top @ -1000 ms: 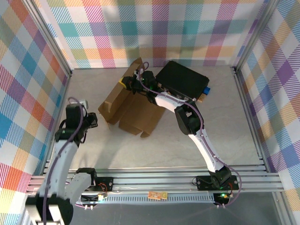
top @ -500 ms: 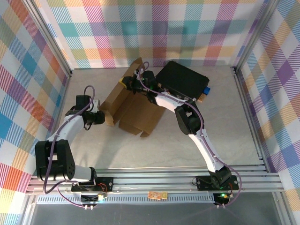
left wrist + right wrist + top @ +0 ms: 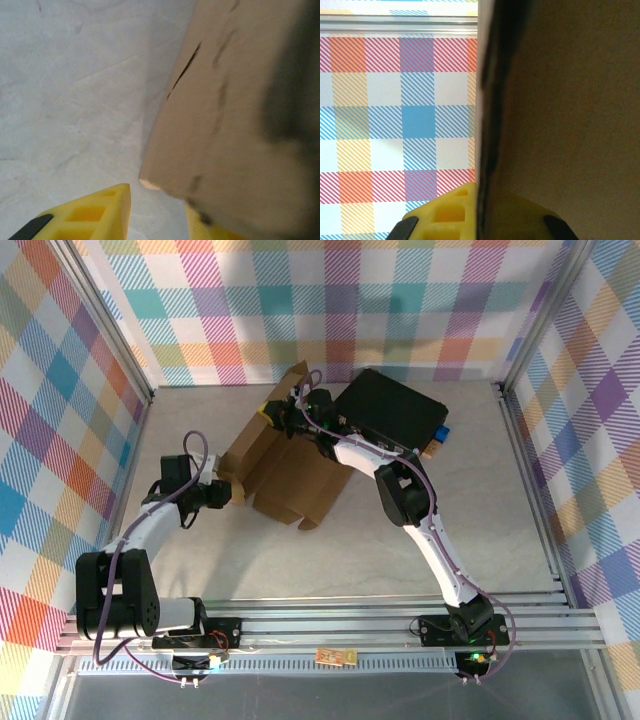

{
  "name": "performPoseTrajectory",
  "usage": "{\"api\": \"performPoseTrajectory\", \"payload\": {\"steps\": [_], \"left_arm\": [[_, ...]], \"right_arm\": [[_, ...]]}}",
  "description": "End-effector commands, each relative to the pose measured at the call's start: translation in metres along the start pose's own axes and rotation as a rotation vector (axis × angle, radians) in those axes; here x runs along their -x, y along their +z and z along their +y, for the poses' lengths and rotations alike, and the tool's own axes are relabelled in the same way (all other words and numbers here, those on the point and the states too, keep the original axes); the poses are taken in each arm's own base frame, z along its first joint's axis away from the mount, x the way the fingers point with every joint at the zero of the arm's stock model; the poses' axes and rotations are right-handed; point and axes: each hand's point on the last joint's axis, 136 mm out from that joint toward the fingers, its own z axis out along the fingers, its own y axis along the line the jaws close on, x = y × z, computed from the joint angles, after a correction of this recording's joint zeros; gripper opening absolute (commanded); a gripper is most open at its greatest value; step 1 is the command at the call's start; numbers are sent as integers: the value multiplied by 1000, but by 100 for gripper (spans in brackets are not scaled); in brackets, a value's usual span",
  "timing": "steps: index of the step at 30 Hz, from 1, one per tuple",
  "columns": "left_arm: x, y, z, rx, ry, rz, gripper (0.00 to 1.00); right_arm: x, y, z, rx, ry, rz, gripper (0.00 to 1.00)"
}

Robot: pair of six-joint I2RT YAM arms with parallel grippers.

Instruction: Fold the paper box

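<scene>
The paper box (image 3: 295, 475) is seen on the pale table (image 3: 480, 520), toward 10 o'clock from the table's middle. It is half-formed, with brown flaps raised on its far and left sides. A black hard case (image 3: 388, 410) is found just beside it, at its 2 o'clock.

The box's raised flap at 12 o'clock is pinched by the right gripper (image 3: 283, 412). In the right wrist view the cardboard sheet is clamped edge-on between the yellow fingers (image 3: 445, 212), and a plaid wall (image 3: 395, 100) is seen behind.

The left gripper (image 3: 232, 490) is placed at the box's 8 o'clock corner. Its jaws are parted. In the left wrist view that corner is caught hanging between the two fingers, and the right finger is partly covered by cardboard. No firm clamp can be made out there.
</scene>
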Motion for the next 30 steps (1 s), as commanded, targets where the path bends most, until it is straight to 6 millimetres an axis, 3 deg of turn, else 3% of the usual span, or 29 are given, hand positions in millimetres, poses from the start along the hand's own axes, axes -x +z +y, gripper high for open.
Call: {"api": "performPoseTrajectory", "payload": {"steps": [1, 12, 20, 30], "left_arm": [[30, -7, -15, -79, 58, -145, 34], [41, -2, -29, -140, 90, -178, 32], [34, -6, -46, -162, 115, -169, 33], [44, 1, -49, -136, 89, -188, 34]], "right_arm": [[-8, 1, -41, -101, 66, 36, 0], [-8, 1, -40, -99, 68, 39, 0], [-7, 1, -40, -96, 72, 33, 0], [-8, 1, -40, -96, 71, 36, 0]]}}
